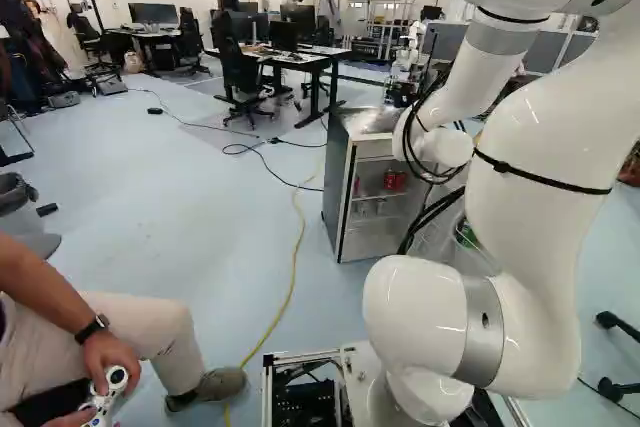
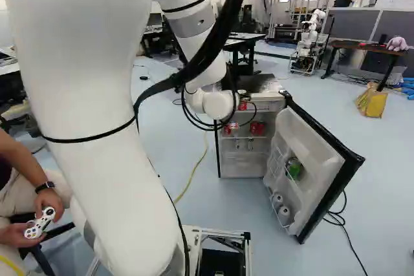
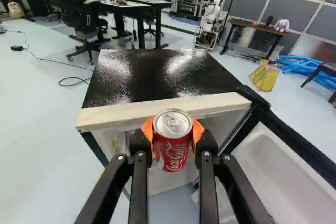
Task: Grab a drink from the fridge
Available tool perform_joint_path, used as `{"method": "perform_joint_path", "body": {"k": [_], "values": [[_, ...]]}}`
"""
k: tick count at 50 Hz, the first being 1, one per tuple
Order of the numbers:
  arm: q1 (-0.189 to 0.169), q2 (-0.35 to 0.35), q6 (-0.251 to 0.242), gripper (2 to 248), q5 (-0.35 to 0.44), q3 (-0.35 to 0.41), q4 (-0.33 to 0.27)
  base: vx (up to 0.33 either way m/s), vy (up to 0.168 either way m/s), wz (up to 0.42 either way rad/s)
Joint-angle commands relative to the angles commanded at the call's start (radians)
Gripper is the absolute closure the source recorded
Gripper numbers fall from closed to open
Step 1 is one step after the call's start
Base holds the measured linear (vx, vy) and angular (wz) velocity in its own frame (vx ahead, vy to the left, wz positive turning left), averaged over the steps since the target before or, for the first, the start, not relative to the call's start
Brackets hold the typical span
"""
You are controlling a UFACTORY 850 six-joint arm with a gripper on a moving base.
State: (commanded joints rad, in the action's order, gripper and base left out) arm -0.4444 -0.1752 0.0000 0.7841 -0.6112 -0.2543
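One gripper (image 3: 172, 139) is clamping one can (image 3: 172, 153) between two fingers, near the front edge of the fridge (image 3: 144, 77) top, between two corners. One door (image 2: 309, 143) is standing open, carrying one green item (image 2: 294, 168) above two pale items (image 2: 283, 212).

The room is bright, with soft shadows on the pale blue floor (image 1: 150, 187). White shiny spots show on the flat black fridge top (image 3: 149, 74) and smooth white robot arm (image 1: 540, 147).
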Motion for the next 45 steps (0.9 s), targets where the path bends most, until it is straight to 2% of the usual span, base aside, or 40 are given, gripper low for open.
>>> {"method": "perform_joint_path", "body": {"k": [45], "values": [[0.024, 0.023, 0.0, 158, -0.091, -0.088, 0.0, 0.0, 0.0, 0.0]]}}
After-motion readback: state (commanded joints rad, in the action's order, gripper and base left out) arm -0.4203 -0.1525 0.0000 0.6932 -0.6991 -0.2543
